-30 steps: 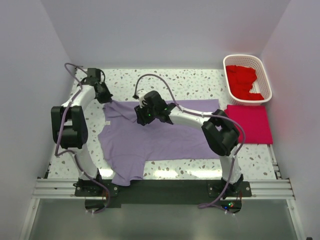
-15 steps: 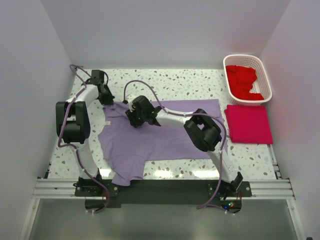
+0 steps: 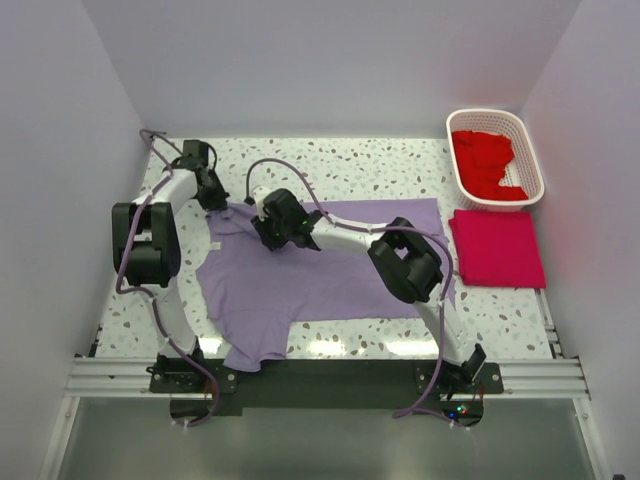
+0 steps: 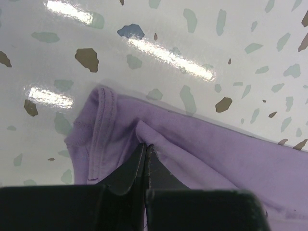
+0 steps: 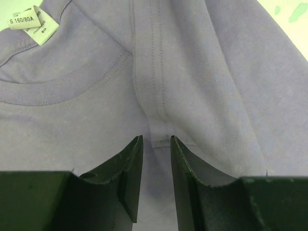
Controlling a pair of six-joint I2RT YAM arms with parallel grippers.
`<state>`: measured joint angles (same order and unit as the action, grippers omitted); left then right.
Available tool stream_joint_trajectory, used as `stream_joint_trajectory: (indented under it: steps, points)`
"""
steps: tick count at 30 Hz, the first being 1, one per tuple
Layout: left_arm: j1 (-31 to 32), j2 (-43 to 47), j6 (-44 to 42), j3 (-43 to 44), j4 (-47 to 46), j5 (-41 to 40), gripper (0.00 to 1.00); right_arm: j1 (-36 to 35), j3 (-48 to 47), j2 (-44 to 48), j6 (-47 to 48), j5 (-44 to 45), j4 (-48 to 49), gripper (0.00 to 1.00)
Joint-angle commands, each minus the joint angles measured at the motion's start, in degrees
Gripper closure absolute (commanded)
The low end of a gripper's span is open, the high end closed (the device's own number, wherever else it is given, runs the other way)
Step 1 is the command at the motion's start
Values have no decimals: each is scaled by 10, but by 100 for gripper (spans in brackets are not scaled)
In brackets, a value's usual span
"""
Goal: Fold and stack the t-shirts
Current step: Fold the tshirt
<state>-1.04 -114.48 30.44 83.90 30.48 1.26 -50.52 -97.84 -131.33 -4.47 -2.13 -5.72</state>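
Speckled white worktop (image 3: 380, 165), pale walls (image 3: 300, 60) around, lavender t-shirt (image 3: 300, 285) lay spread at centre, wrinkled, left pincer (image 4: 145, 148) pinched its far-left edge, right pincer (image 5: 156, 140) stood narrowly spread astride the end of a folded-in hem.

White speckled table (image 3: 380, 165). A lavender t-shirt (image 3: 300, 285) was spread open across the middle, collar turned to the left and one sleeve carried to the near edge. A crimson-pink t-shirt (image 3: 497, 248), folded to a rectangle, was laid just beside it on the right. A white lattice basket (image 3: 487, 112) was set in the far right corner, directly behind the folded shirt, and red t-shirts (image 3: 485, 160) were heaped in it.
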Motion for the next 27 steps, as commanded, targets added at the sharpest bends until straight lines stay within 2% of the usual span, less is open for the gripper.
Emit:
stream_joint_trajectory:
  steps: [1, 5, 9, 14, 18, 27]
  points:
    - [1, -4, -7, 16, -13, -2, 100, -3, -33, 2, 12, 20, 6, 67]
    - [1, -3, -7, 14, -11, -3, 100, -3, -43, -20, 10, 19, 0, 69]
    - [1, -1, -8, 14, -11, -4, 100, -2, -41, -33, 8, 18, 0, 79]
    - [2, 0, -7, 14, -10, -3, 100, -3, -41, -36, 8, 20, -7, 85]
    - [1, 12, -9, 19, -5, -4, 100, -3, -34, -16, 10, 20, -10, 100]
    - [1, 96, -11, 8, 44, -27, 100, -3, -24, 77, 29, -9, -71, 100]
